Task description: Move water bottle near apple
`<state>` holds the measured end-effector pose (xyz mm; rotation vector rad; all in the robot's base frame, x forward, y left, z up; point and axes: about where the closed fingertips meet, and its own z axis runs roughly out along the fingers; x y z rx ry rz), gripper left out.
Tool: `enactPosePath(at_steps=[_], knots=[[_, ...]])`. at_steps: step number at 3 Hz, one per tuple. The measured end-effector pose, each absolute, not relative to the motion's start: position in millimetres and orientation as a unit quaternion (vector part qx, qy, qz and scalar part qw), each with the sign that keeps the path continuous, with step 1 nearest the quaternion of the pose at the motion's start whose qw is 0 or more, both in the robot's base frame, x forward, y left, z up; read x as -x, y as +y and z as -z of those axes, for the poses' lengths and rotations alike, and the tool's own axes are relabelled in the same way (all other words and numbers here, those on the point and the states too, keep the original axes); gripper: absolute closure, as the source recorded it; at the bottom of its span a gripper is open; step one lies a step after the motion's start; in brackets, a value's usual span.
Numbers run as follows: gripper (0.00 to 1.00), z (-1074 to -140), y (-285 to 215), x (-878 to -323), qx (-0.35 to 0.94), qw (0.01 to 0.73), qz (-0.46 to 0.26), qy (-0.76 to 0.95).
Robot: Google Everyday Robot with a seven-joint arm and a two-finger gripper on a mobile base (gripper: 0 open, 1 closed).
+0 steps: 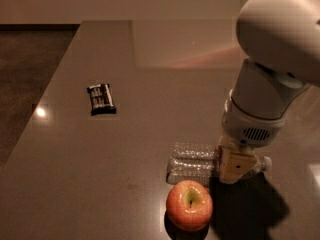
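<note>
the small clear ribbed plastic water bottle (192, 164) is seen lying on its side on the dark glossy table (150, 74), with its white cap turned toward 3 o'clock. the round red-and-yellow apple (189, 204) is found at 6 o'clock of the bottle, just beside it; whether the two are touching cannot be told. the task's placement is judged to be as good as made.

the tan gripper (234, 165) is set down over the bottle's neck end, at 3 o'clock of the clear body, under the bulky white arm (270, 84). whether the bottle is clamped or already let go cannot be told.

a dark rectangular snack bar (101, 98) is left well apart, at 10 o'clock of the bottle.

the risk is judged to lie in the letting go and the withdrawal. a round bottle on a smooth top could be set rolling toward 12 o'clock, away from the apple, if it is dragged or flicked as the gripper is lifted. if it is pushed toward 6 o'clock instead, the apple could be knocked and sent rolling toward the near edge. a straight upward retreat would be called for.
</note>
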<state>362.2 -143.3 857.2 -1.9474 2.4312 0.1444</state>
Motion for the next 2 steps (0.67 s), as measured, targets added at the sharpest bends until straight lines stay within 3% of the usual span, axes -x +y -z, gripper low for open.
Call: enactPosePath(at_steps=[1, 2], knots=[[0.0, -858.0, -142.6, -363.1, 0.624, 0.015, -0.045, 0.78], [0.0, -858.0, -142.6, -363.1, 0.624, 0.015, -0.045, 0.78]])
